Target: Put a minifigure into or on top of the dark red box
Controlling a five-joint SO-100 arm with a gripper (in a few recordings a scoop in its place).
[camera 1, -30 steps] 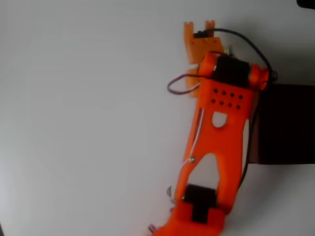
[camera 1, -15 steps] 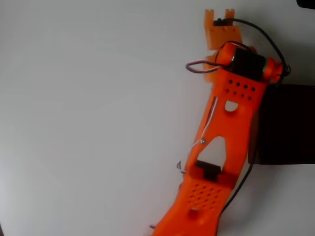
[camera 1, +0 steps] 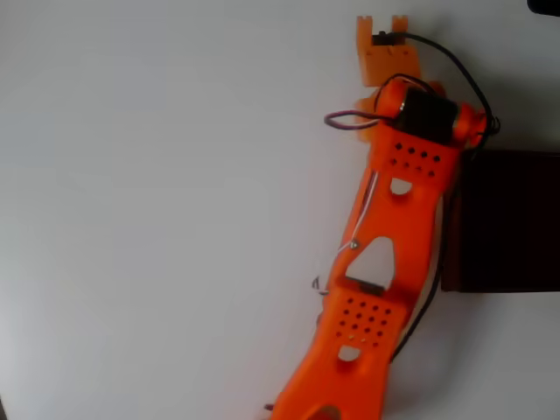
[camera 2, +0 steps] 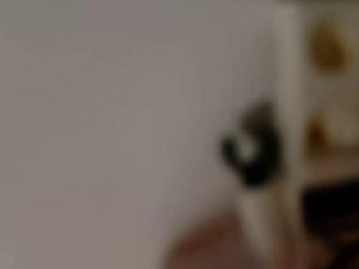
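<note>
A plain white table (camera 1: 157, 219), with blurred furniture beyond.

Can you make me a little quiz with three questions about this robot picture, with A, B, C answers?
1. In the overhead view, where is the dark red box?
A. At the right edge
B. At the left edge
C. In the top left corner

2. What colour is the robot arm?
A. Blue
B. Orange
C. Green

3. How does the wrist view look?
A. Sharp and clear
B. Completely black
C. Blurry

Answers:
1. A, the dark box sits against the right edge, beside the arm.
2. B, the arm's plastic parts are bright orange on the white table.
3. C, everything there is soft smudges, so I cannot tell how the jaws stand.
</note>
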